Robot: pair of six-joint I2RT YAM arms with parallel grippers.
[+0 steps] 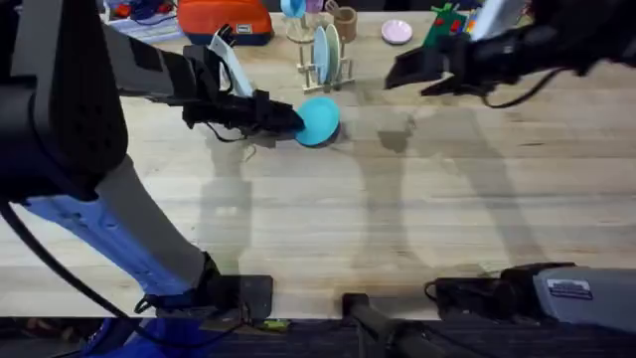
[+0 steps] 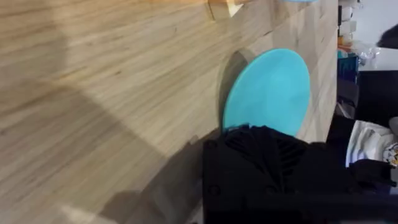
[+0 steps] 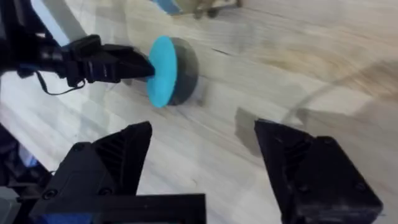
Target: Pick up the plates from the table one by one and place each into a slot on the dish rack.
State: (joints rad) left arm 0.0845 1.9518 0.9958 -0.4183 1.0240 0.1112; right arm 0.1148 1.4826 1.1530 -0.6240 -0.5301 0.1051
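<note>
- No brand name, label text or other writing can be read; a white label on the right arm's base (image 1: 571, 289) is illegible.
- Plates counted: one turquoise plate (image 1: 319, 120) at the left gripper (image 1: 294, 121); one pink plate (image 1: 397, 32) lying flat at the far edge of the table (image 1: 318, 229); one pale blue and one pale green plate standing on edge in the dish rack (image 1: 323, 62).
- Dish racks: one, pale wood, just beyond the turquoise plate.
- Left gripper: jaws pinching the rim of the turquoise plate; the plate is held tilted, low over the table, near the rack's front.
- Right gripper (image 1: 409, 72): jaws spread apart, holding nothing, raised over the table to the right of the rack.
- Arms: two.
- One tan cup (image 1: 345, 22) stands behind the rack.
</note>
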